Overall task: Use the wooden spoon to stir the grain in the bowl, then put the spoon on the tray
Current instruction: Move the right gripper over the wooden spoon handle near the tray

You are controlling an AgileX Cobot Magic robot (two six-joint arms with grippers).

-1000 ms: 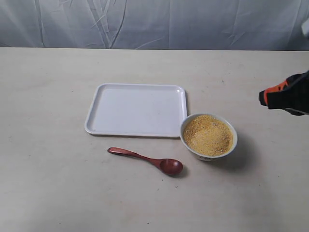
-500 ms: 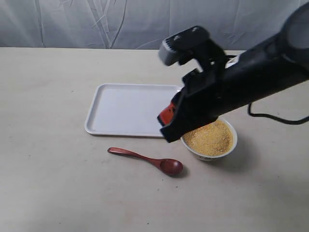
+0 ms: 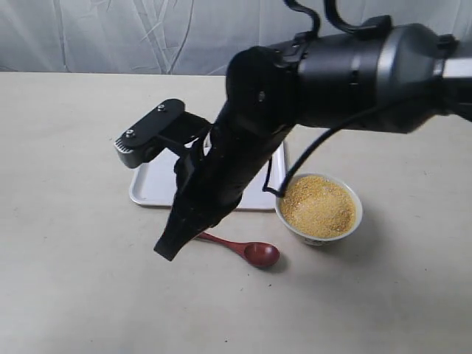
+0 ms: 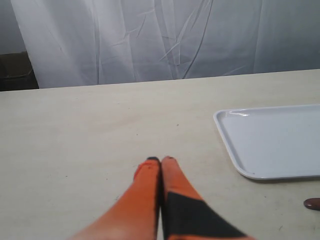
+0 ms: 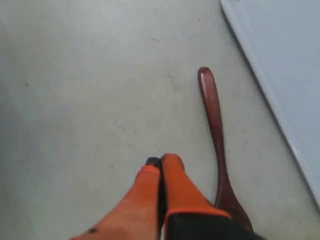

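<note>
The dark reddish-brown wooden spoon (image 3: 254, 252) lies on the table in front of the white tray (image 3: 147, 186), its head toward the small white bowl (image 3: 301, 230) of golden-yellow grain (image 3: 318, 206). My right arm reaches across the tray, and my right gripper (image 3: 167, 251) hangs by the spoon's handle end. In the right wrist view the right gripper (image 5: 162, 162) is shut and empty, beside the spoon (image 5: 214, 111) but apart from it. My left gripper (image 4: 160, 160) is shut and empty over bare table, near the tray (image 4: 270, 142).
A white cloth backdrop (image 3: 147, 33) hangs behind the far table edge. The right arm's dark body (image 3: 339, 74) covers much of the tray and the space above it. A sliver of the spoon (image 4: 313, 203) shows in the left wrist view.
The right arm has swept in from the right edge, crossed over the bowl and tray, and dropped its gripper to the spoon's handle end. Spoon, bowl and tray have not moved.
</note>
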